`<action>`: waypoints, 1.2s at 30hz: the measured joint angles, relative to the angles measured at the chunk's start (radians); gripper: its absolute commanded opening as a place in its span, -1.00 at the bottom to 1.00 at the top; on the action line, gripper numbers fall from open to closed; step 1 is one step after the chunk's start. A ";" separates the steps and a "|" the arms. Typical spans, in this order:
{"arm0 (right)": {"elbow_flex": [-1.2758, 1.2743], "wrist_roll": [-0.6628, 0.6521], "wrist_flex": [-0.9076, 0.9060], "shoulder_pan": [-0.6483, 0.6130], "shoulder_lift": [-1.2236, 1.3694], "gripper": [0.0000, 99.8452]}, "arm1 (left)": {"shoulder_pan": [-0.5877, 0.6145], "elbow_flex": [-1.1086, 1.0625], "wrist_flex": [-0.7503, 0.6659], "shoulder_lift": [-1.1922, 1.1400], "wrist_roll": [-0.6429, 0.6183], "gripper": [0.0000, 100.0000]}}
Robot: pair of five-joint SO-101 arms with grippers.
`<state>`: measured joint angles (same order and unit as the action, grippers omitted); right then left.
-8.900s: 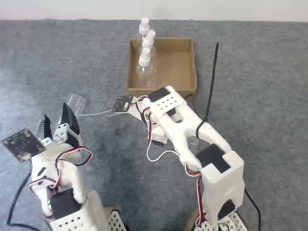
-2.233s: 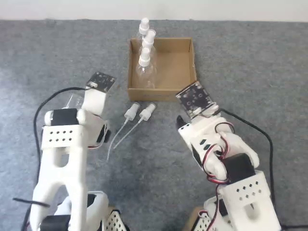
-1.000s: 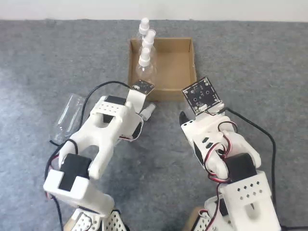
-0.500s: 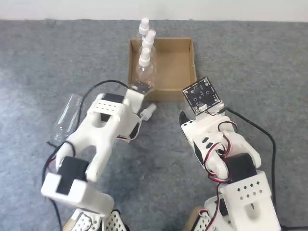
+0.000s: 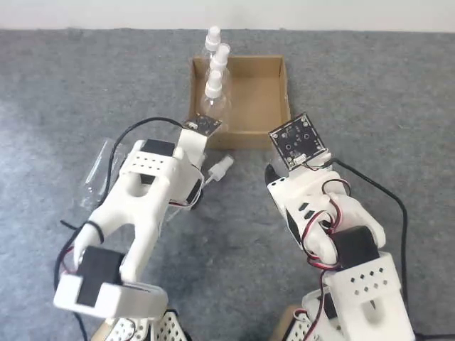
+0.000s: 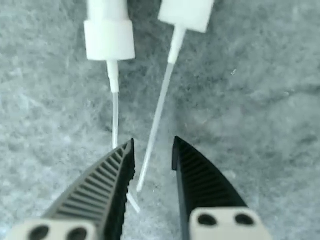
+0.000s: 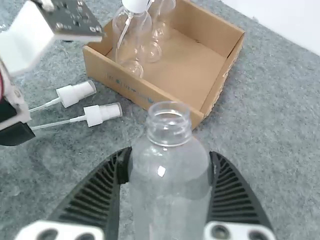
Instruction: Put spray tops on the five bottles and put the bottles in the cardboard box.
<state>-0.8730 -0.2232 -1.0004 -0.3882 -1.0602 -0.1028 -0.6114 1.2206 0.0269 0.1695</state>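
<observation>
**Task state: roughly three-fifths done.** Three capped bottles (image 5: 213, 89) stand in the cardboard box (image 5: 238, 135), which lies just beyond both sets of jaws. Two bottles are not yet capped. One bare bottle (image 7: 169, 165) is upright with its neck open, gripped between the right jaws. A second bare bottle (image 5: 96, 174) lies on the worktop (image 5: 398, 106), behind and to the outer side of the left jaws, partly hidden by that arm. Two loose spray tops (image 6: 109, 35) lie side by side just ahead of the left jaws, which are parted and hold nothing (one top's thin tube runs into the gap between them; the other reaches one jaw's tip).

**Count:** five bottles, five spray tops, one box.

**Left to do, as judged:** fit two tops and box two bottles.
</observation>
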 measured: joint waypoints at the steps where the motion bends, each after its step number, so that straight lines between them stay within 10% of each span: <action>1: 0.000 0.000 0.000 0.000 0.000 -0.77 | 0.000 0.000 -0.011 -0.020 0.000 -0.81; 36: -0.064 0.000 0.068 0.000 0.000 -0.77 | 0.084 0.000 0.057 -0.064 0.115 -0.98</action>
<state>-0.9375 -0.2232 -0.9329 -0.3882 -1.0602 -0.0184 -0.6114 1.2774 -0.0376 0.2846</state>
